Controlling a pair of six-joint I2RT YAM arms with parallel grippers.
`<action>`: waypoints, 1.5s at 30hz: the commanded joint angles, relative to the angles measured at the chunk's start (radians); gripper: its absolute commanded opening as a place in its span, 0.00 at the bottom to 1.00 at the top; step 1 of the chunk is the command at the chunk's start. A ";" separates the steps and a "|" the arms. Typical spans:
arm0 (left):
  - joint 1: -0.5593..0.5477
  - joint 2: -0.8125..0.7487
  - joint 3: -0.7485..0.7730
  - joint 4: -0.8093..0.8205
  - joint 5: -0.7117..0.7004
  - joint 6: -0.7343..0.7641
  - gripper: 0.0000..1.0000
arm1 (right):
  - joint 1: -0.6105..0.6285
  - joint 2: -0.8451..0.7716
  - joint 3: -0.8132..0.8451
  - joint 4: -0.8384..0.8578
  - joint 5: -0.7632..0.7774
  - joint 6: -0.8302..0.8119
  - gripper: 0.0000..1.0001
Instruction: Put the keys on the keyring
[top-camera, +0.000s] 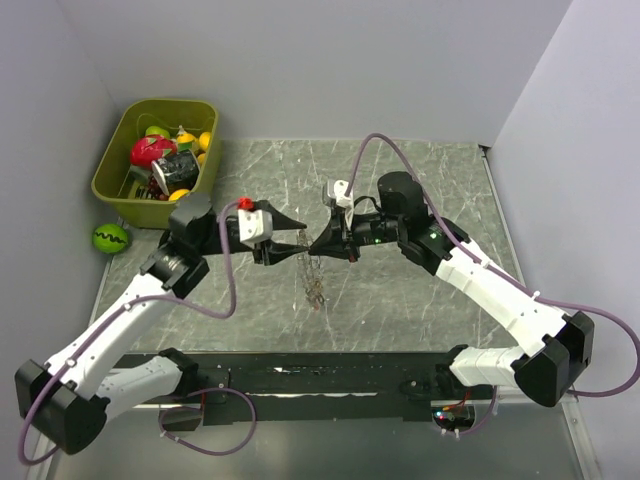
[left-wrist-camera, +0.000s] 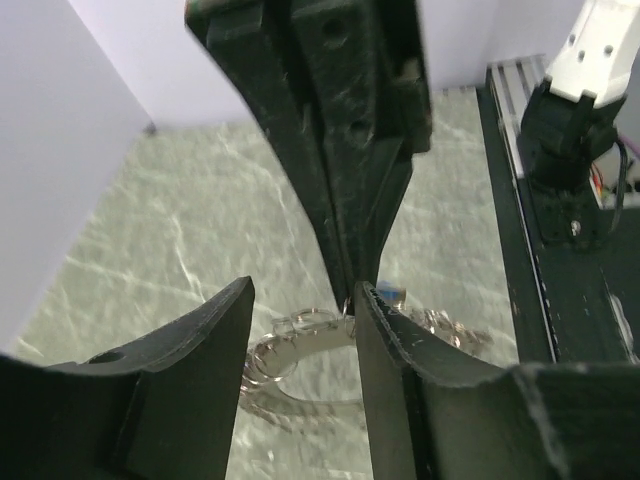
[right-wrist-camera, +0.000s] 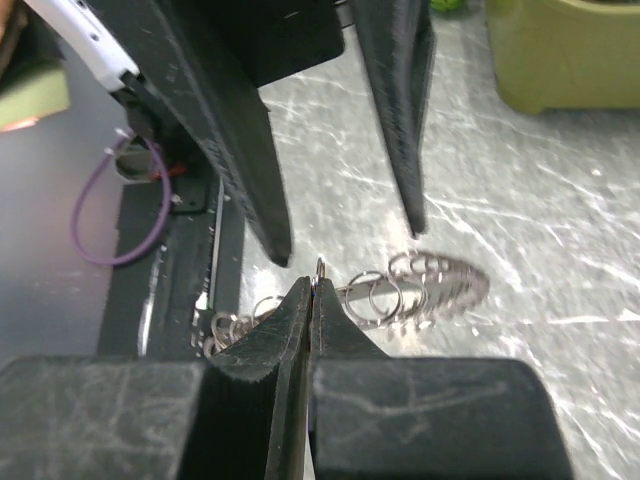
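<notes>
The keyring (top-camera: 316, 288) hangs over the middle of the marble table, a loop of small silvery rings (right-wrist-camera: 400, 290). My right gripper (right-wrist-camera: 312, 285) is shut on a thin wire ring at the keyring's top and carries it. In the left wrist view the keyring (left-wrist-camera: 300, 345) dangles below those shut fingers, with a blue tag (left-wrist-camera: 390, 292) beside it. The keys themselves are too blurred to pick out. My left gripper (left-wrist-camera: 303, 295) is open, its fingertips either side of the right gripper's tip, holding nothing. In the top view, left gripper (top-camera: 300, 242) and right gripper (top-camera: 316, 247) meet tip to tip.
An olive bin (top-camera: 115, 160) full of toys stands at the back left, with a green striped ball (top-camera: 110, 237) beside it. Walls close the left, back and right sides. A black base rail (top-camera: 300, 368) runs along the near edge.
</notes>
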 joint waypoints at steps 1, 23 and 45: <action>-0.008 0.058 0.085 -0.250 -0.008 0.099 0.50 | 0.007 0.002 0.067 -0.047 0.050 -0.061 0.00; -0.059 0.137 0.130 -0.258 -0.002 0.111 0.24 | 0.007 -0.011 0.042 -0.013 0.062 -0.048 0.00; -0.074 0.084 0.037 -0.101 -0.011 0.048 0.01 | 0.009 -0.004 0.039 0.007 0.070 -0.023 0.00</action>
